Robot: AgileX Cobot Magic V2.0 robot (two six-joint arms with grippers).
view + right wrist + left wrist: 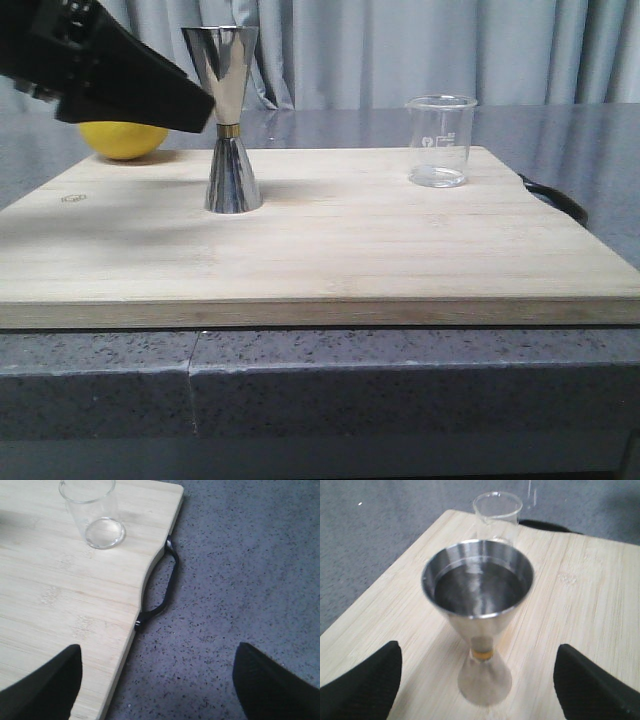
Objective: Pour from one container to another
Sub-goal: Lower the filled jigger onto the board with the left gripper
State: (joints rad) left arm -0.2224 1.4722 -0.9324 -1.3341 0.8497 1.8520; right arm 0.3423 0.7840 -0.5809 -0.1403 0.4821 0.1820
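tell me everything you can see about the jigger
The jigger is a shiny steel hourglass, two cones joined at a thin gold band. It stands upright on the wooden board, toward its back left, wide cup up. The left wrist view shows the cup's dark reflective inside; whether it holds liquid is unclear. The open left gripper is just short of it, not touching.

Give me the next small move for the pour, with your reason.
Probably bring the right gripper over the board toward the beaker and set its open fingers around the glass. The beaker stands upright and untouched near the board's handle, apart from the jigger, while the left gripper hangs open at the jigger.
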